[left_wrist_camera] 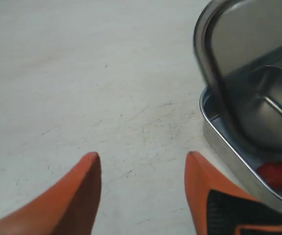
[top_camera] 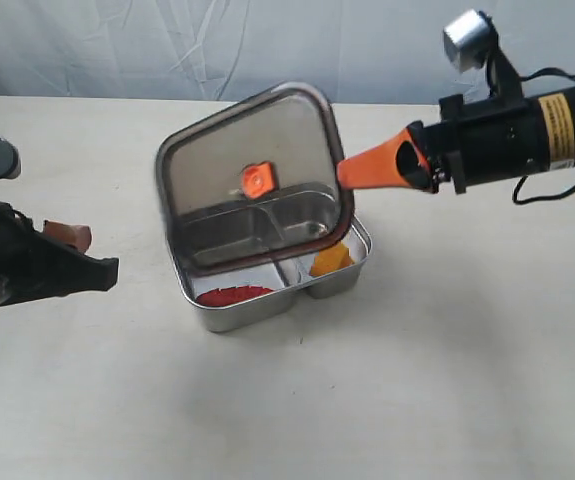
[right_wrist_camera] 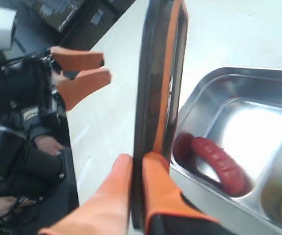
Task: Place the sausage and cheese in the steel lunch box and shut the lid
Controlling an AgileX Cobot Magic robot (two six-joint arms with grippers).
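While the right gripper (top_camera: pixel 345 172) pinches the tilted lid (top_camera: pixel 247 140) edgewise, we fear it seating crooked; left gripper (left_wrist_camera: pixel 143 157) spread, empty.

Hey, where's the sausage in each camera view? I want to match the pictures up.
Exterior view: the sausage lies in the left compartment of the box, under the tilted lid.
Left wrist view: the sausage shows as a red end inside the box, under the lid's edge.
Right wrist view: the sausage lies in the compartment nearest the lid.
Shared landmark: the lid, seen in all three views.
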